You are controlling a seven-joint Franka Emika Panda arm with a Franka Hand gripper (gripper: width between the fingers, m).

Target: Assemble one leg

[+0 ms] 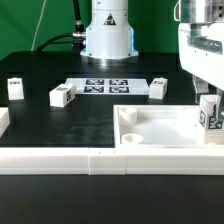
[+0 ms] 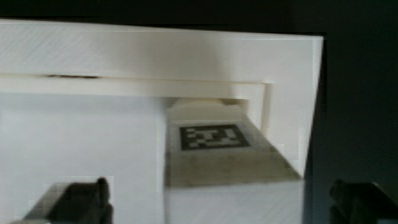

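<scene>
The leg (image 1: 209,113) stands upright in the tray's (image 1: 150,135) corner at the exterior view's right, tag showing; the wrist view shows it (image 2: 222,150) pressed into the angle of the tray walls (image 2: 125,55). The gripper (image 1: 205,92) hangs directly above it — fingers (image 2: 80,198) spread apart to either side, not clamping. The leg seems seated at its corner, though how firmly cannot be told. Beyond the tray, three more legs (image 1: 62,96) lie loose near the marker board (image 1: 106,86) — untouched.
</scene>
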